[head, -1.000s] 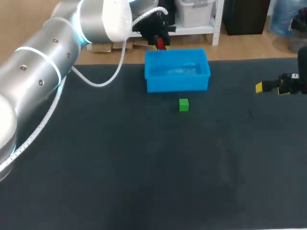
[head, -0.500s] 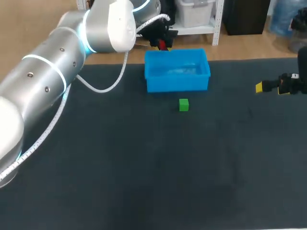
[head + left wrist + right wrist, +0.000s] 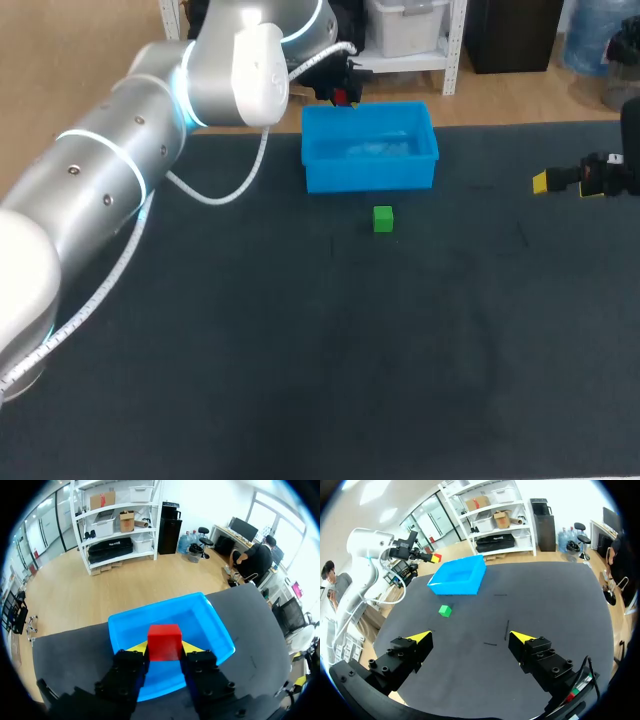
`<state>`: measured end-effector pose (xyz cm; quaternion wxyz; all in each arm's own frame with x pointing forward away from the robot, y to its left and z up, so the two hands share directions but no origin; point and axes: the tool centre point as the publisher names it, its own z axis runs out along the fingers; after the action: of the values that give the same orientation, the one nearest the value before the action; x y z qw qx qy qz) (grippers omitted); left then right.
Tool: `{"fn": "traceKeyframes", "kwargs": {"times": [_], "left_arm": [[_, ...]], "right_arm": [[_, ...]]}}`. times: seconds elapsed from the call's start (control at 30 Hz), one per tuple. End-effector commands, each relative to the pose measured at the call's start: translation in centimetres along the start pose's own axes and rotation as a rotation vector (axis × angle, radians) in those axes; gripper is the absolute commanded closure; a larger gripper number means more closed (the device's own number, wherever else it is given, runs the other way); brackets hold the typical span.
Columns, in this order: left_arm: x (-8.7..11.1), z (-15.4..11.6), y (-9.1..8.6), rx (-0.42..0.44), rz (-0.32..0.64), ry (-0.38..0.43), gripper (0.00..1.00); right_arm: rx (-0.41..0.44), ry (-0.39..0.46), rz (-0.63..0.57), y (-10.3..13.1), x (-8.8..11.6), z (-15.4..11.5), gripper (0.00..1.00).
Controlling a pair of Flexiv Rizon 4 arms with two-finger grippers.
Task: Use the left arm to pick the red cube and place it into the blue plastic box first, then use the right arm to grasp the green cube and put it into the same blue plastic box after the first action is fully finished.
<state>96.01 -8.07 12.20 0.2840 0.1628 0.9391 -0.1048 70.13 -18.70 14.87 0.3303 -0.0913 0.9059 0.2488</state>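
Red cube [image 3: 164, 641] clamped in left gripper [image 3: 164, 648], above blue box [image 3: 212, 630].

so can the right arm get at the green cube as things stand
Probably yes. The green cube sits alone in front of the blue box, with nothing between it and the open right gripper. The left gripper holds the red cube up by the box, clear of that path.

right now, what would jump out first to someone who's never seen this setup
The red cube stands out first, pinched between the yellow tips of the left gripper and held above the blue plastic box at the far side of the table. Next comes the small green cube, alone on the dark surface just in front of the box. The right gripper is open at the right edge.
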Motion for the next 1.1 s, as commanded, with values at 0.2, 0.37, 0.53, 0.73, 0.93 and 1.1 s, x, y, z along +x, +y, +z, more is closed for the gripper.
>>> {"fn": "traceKeyframes", "kwargs": {"times": [0.2,0.37,0.53,0.73,0.93,1.1], "left_arm": [[-3.3,1.2,0.0,0.001,0.007,0.357,1.00],[-2.8,1.1,0.5,-0.020,-0.003,0.361,0.00],[-2.7,0.9,0.9,-0.028,-0.011,0.360,0.00],[-2.8,0.6,0.9,-0.028,-0.013,0.354,0.00],[-2.4,0.1,0.6,-0.020,-0.012,0.346,0.00],[-1.6,-1.1,0.4,0.021,-0.016,0.314,0.00]], "right_arm": [[0.002,0.001,0.000,0.0,0.0,0.0,0.00],[0.002,0.001,0.000,0.0,0.0,0.0,0.00],[0.002,0.001,0.000,0.0,0.0,0.0,0.00],[0.002,0.001,0.000,0.0,0.0,0.0,0.00],[0.002,0.001,0.000,0.0,0.0,0.0,0.00],[0.002,0.001,0.000,0.0,0.0,0.0,0.00]]}}
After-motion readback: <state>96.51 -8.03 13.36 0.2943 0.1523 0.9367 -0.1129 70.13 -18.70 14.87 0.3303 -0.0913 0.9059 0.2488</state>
